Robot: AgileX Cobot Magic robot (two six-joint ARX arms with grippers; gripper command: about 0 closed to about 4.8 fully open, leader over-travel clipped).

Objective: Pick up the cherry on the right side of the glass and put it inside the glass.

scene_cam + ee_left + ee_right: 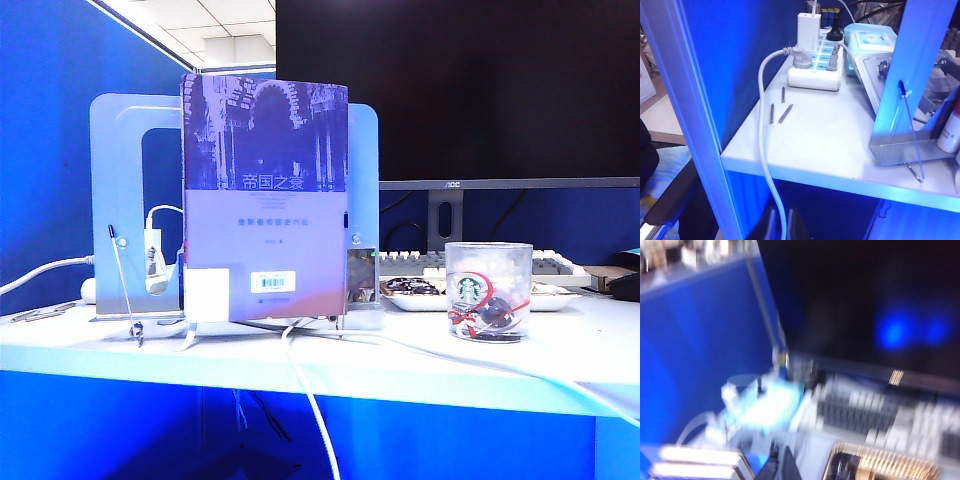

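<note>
You see the small dark, nearly black-red round cherry (493, 314) already lying at the bottom of the short, clear cylindrical glass (488, 290) with its green-and-white logo, so you can judge the placing done. In the blurred right wrist view the right gripper (781, 465) shows its two dark fingers pressed together on nothing, above the grey keyboard (880, 415); the left gripper (777, 227) sits low below the shelf edge, tips close together, apparently idle. The white desk (300, 345) carries an upright purple book (265, 195) in a pale metal bookend, with a dark monitor (460, 90) behind
</note>
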